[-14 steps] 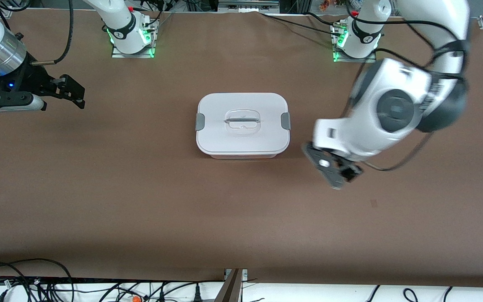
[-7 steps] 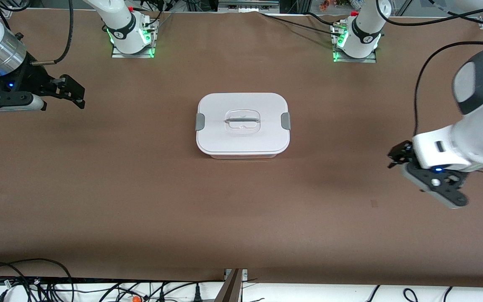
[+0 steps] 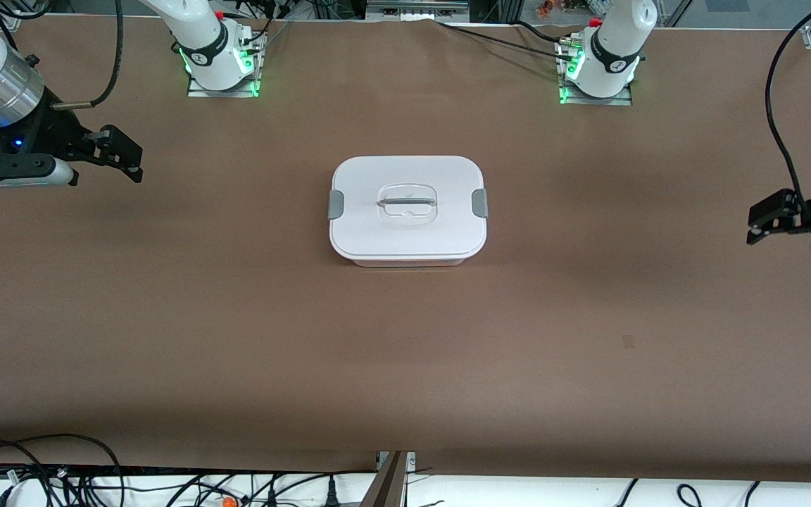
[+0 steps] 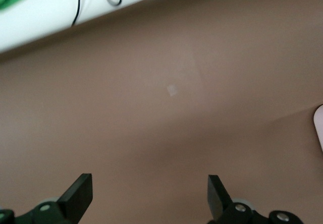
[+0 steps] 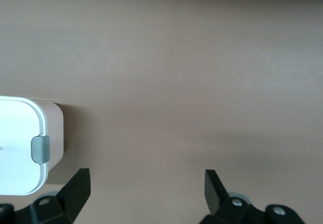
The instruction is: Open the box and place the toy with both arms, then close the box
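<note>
Box point(image 3: 407, 210) sits lidded mid-bench point(image 3: 236, 338), well apart from both wide-open, empty tools: left tool point(image 3: 764, 222) and right tool point(image 3: 120, 155) over opposite bench ends.

My front camera sits high and looks steeply down across the desk point(image 3: 236, 338) toward the arm bases along the frame's top, taking in the whole brown surface with the box point(image 3: 407, 210) at center. Each wrist camera looks close down past its own hand's fingertips at the frame's bottom. The right wrist view shares the box point(image 5: 25, 146) at its lower left edge; the left wrist view catches mostly bare desk point(image 4: 151, 108).
</note>
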Controlling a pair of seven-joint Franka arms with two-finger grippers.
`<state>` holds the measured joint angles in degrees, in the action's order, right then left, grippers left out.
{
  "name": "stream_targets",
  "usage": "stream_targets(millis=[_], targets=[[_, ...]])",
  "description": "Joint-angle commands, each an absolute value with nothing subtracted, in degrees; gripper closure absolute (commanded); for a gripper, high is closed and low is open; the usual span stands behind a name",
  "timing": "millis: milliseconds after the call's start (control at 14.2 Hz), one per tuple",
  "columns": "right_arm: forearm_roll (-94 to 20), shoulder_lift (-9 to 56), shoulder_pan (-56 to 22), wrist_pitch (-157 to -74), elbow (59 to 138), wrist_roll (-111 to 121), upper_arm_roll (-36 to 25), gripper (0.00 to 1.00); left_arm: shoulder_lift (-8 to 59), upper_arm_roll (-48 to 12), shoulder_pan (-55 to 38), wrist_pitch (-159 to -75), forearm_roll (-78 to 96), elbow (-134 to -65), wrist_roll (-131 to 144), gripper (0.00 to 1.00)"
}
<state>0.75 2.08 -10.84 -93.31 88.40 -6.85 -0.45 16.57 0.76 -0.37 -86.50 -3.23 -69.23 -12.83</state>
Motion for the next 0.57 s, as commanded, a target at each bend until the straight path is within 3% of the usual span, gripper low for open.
stream_targets(millis=[0,283,495], targets=[[-0.1,2.1,-10.9,-93.2,87.7,-7.6,-0.4,0.0,9.5,0.4,0.3,-86.0,0.2,-80.0,-1.7,0.0],[-0.1,2.1,-10.9,-93.2,87.7,-7.6,-0.5,0.0,5.7,0.4,0.7,-86.0,2.5,-84.9,1.8,0.0],[-0.1,2.1,-10.9,-93.2,87.7,-7.6,-0.4,0.0,7.5,0.4,0.9,-86.0,2.8,-84.1,1.6,0.0]])
